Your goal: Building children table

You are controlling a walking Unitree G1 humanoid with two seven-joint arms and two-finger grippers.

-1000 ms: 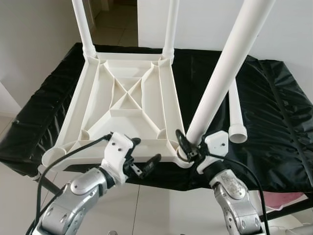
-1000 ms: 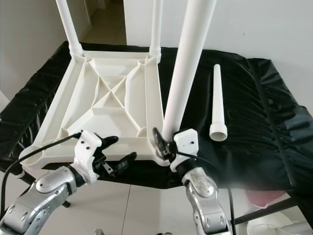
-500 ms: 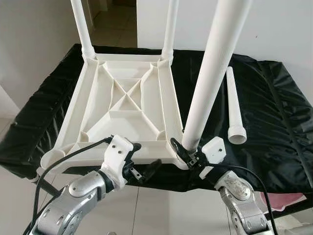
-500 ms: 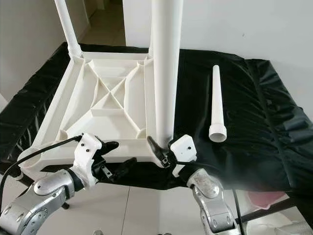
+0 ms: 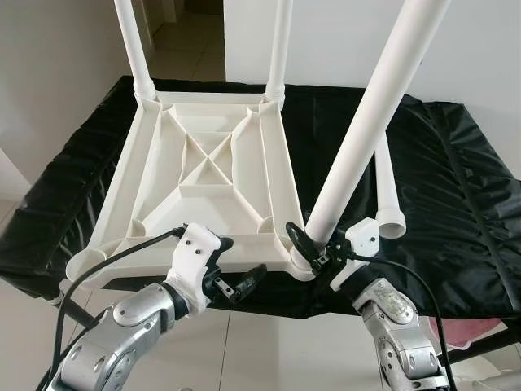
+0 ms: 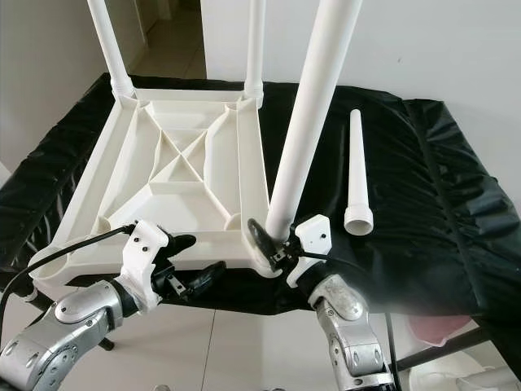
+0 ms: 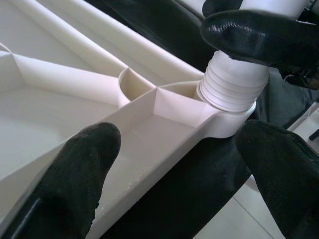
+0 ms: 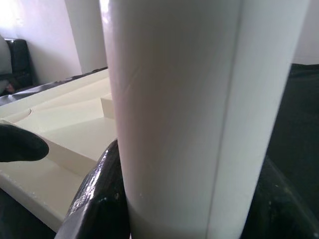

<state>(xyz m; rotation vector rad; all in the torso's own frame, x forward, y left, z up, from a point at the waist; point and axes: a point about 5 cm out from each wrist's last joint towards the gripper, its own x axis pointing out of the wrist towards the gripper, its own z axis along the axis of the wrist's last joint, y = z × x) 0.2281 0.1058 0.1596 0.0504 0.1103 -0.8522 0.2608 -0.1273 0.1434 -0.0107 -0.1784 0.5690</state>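
Note:
The white plastic table top (image 5: pixel 203 175) lies upside down on the black-covered table (image 5: pixel 456 187). Two white legs (image 5: pixel 130 41) (image 5: pixel 279 41) stand upright in its far corners. My right gripper (image 5: pixel 313 248) is shut on the base of a third leg (image 5: pixel 366 138), which leans to the right. The leg's threaded end (image 7: pixel 232 84) sits at the near right corner socket. My left gripper (image 6: pixel 194 261) is open astride the top's near rim. Its fingers (image 7: pixel 75 184) flank that rim without closing on it. A fourth leg (image 6: pixel 356 175) lies loose on the cloth to the right.
The black cover hangs over the table's near edge, with pale floor tiles below. A white wall stands behind, with a doorway at the back left. Something pink (image 5: pixel 480 330) lies low at the right, beneath the table edge.
The held leg stood nearly upright half a second ago; it now leans right again, as it did a second ago. The left gripper has stayed at the near rim.

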